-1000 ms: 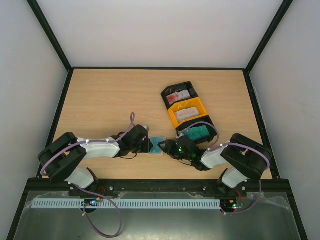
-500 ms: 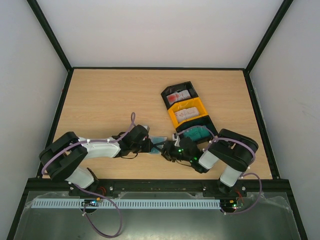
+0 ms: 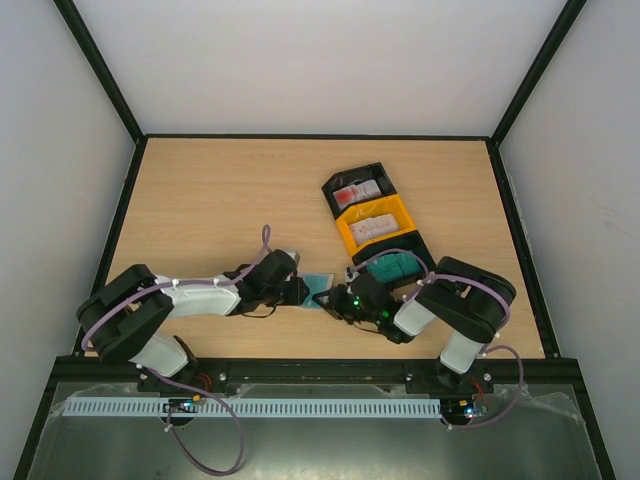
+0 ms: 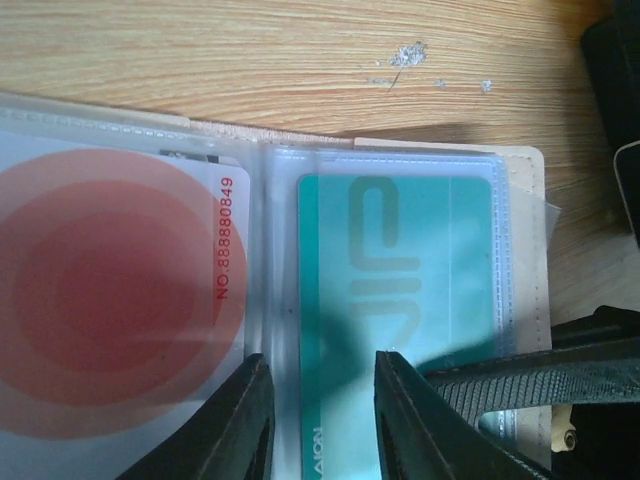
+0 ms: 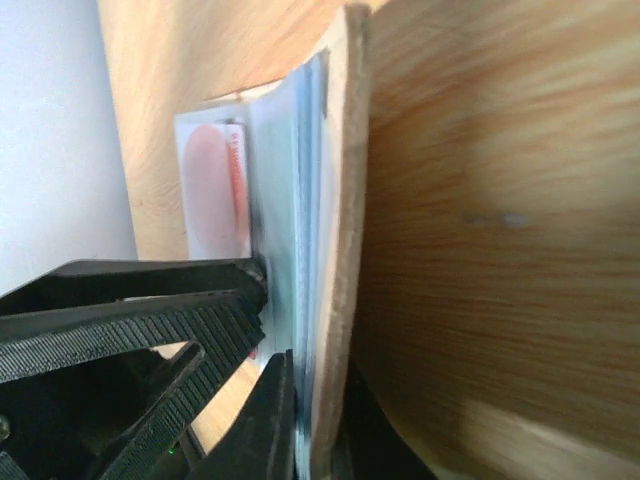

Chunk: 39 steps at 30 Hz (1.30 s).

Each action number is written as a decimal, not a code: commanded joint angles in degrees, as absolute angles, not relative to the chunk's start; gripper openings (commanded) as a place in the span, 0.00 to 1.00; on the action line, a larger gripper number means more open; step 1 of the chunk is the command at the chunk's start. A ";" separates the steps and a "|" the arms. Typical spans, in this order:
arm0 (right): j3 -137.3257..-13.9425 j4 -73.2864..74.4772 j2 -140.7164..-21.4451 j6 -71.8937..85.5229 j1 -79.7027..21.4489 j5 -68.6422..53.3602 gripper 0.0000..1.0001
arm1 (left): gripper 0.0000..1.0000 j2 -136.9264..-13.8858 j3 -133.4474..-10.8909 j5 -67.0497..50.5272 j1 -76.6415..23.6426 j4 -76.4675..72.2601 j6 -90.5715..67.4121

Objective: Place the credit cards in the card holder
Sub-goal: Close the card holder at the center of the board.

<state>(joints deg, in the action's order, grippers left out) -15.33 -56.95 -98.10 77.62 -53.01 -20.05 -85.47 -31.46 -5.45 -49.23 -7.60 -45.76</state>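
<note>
Seen from above, the card holder (image 3: pixel 318 284) lies open on the wooden tabletop (image 3: pixel 220 200), at about 6 o'clock from its centre. Both arms meet over it.

The left gripper (image 4: pixel 320 378) reaches in from the holder's 9 o'clock. Its jaws stand a narrow gap apart, with the tips over the fold between two clear sleeves. One sleeve holds a white card with a red disc (image 4: pixel 110 320), the other a teal card (image 4: pixel 400 290).

The right gripper (image 5: pixel 312 418) comes in from 3 o'clock and pinches the edge of the beige cover together with the sleeves.

At the holder's 1 o'clock stands an orange bin (image 3: pixel 347 237) between two black bins, all holding further cards.
</note>
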 commanded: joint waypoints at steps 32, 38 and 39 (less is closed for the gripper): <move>-31.83 4.09 -82.18 48.54 -53.36 -4.76 0.05 | 0.57 -74.22 -24.18 7.62 -38.93 1.49 -45.41; -35.45 11.90 -81.91 44.44 -53.43 -1.80 0.11 | 0.61 -66.03 -24.41 8.57 -38.59 4.33 -44.95; -36.05 12.92 -82.04 43.71 -53.39 -1.73 0.14 | 0.62 -64.56 -24.43 7.70 -38.59 4.24 -44.73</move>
